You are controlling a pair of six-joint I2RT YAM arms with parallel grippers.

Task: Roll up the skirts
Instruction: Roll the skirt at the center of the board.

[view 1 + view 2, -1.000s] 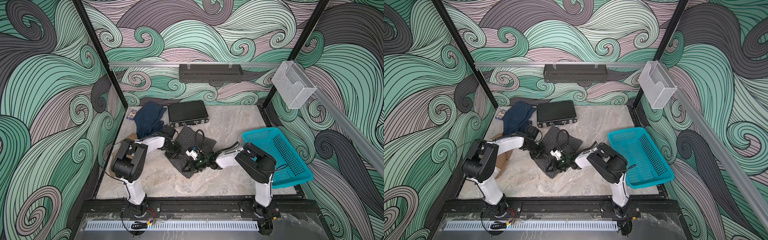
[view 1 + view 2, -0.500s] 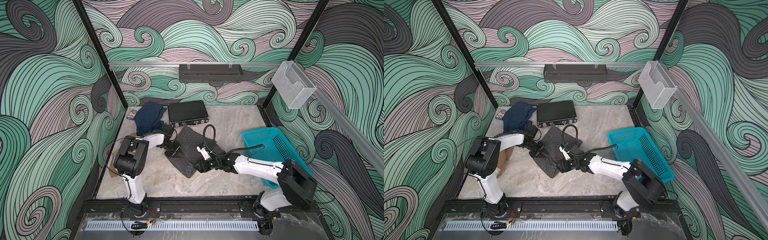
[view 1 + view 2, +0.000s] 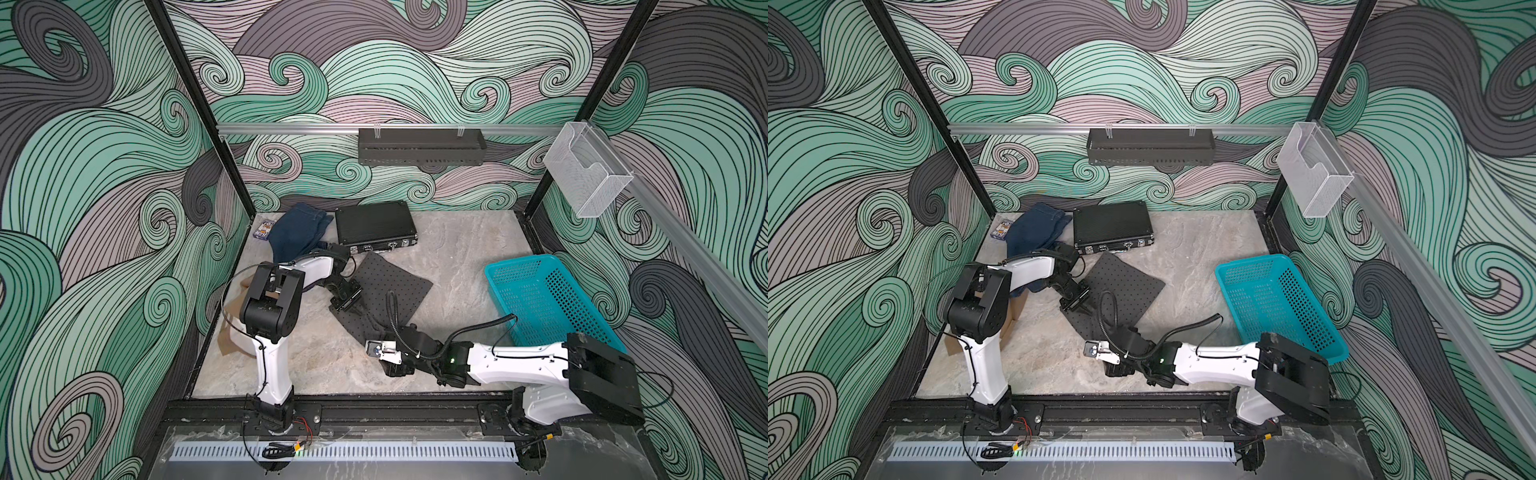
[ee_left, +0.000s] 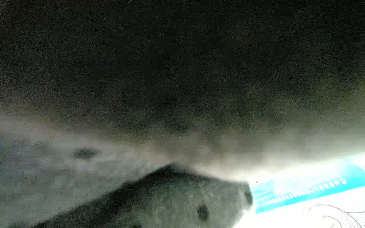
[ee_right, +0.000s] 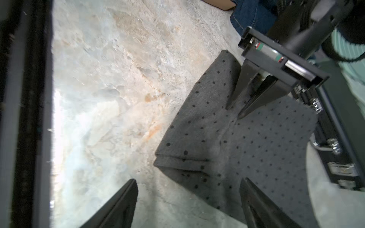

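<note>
Both grippers are held low over a grey stone table (image 3: 457,249). Up front, the right gripper (image 5: 188,180) is spread wide. Mid-table, the dotted grey skirt (image 5: 256,148) is pinched by the left gripper (image 5: 235,111). Behind, swirly green walls (image 3: 415,83) are seen.

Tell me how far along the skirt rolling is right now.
Done: nothing; no skirt looks rolled. In hand: the grey dotted skirt lies mostly flat with its near edge folded over; the left gripper pinches a fold of it, while the right gripper is open just off its corner. Remaining: finish this one, then the denim skirt heaped by the back wall and the tan skirt under the left arm.
</note>
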